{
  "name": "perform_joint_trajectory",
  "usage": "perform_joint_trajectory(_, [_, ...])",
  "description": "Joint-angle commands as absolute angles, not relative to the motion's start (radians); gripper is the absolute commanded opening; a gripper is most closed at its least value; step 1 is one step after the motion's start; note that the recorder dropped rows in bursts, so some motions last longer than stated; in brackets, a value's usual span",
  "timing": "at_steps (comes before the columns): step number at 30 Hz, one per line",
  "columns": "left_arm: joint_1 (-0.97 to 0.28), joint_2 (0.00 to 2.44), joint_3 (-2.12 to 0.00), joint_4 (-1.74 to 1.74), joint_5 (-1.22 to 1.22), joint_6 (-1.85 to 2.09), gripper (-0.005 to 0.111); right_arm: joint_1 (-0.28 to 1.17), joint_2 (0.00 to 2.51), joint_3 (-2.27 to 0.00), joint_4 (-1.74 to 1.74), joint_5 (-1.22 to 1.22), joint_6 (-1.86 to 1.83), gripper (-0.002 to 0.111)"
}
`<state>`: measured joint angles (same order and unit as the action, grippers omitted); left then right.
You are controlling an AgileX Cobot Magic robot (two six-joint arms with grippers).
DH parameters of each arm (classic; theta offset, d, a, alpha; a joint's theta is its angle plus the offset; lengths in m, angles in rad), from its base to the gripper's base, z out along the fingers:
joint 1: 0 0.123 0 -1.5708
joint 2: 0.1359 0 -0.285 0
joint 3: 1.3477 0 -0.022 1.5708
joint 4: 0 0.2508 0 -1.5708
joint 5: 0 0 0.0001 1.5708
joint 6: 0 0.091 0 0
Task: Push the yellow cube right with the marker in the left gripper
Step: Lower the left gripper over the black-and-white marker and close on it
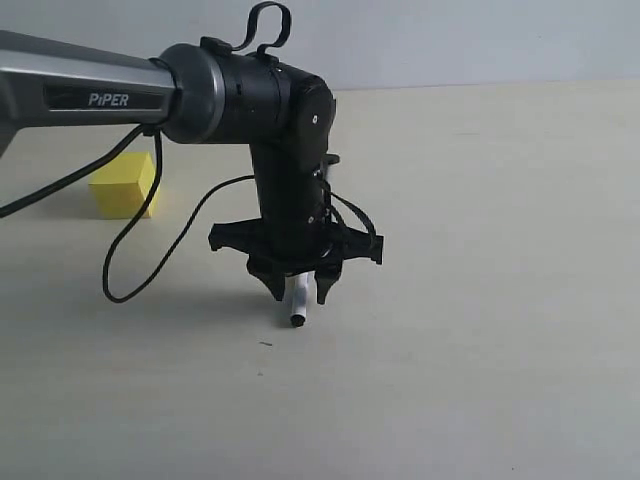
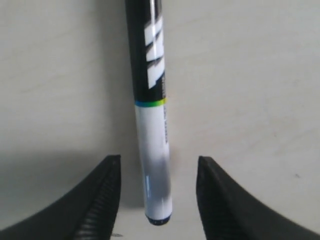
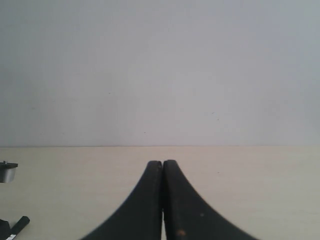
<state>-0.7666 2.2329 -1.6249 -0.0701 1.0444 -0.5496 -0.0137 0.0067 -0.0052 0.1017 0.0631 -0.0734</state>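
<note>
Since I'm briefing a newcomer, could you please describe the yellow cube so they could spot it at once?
Find the grey arm marked PIPER reaching in from the left of the exterior view. Just below it on the table sits the yellow cube, a black cable hanging across its front. It is the only bright, blocky thing; the marker is slim, black and white.

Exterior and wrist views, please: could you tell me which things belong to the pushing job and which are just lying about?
Belong to the job: marker, left gripper (open, astride the marker), yellow cube.
Not part of it: right gripper (shut, holding nothing), table.
</note>
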Motion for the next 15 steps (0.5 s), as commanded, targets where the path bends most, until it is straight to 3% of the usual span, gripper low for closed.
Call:
perform_joint_trajectory(1, [-0.769,2.231,-1.631,-0.061,1.021,-0.557,0.047,-0.019,0.0,0.0,0.101,0.058,-0.077,0.0])
perform_joint_trajectory(10, [-0.769,2.261,-1.631,-0.061,0.997,-0.557,0.045,-0.019,0.0,0.0,0.101,0.058,-0.077,0.0])
perform_joint_trajectory(12, [-0.769,2.261,-1.631,-0.061,0.987,-0.554,0.027,-0.019,0.0,0.0,0.101,0.058,-0.077,0.0])
perform_joint_trajectory(14, [-0.769,2.261,-1.631,-0.061,0.985,-0.522,0.0,-0.019,0.0,0.0,0.101,0.058,-0.077,0.0])
perform_joint_trajectory(15, [-0.769,2.261,-1.631,-0.068,0.985,-0.505,0.0,-0.019,0.0,0.0,0.101,0.058,-0.077,0.0])
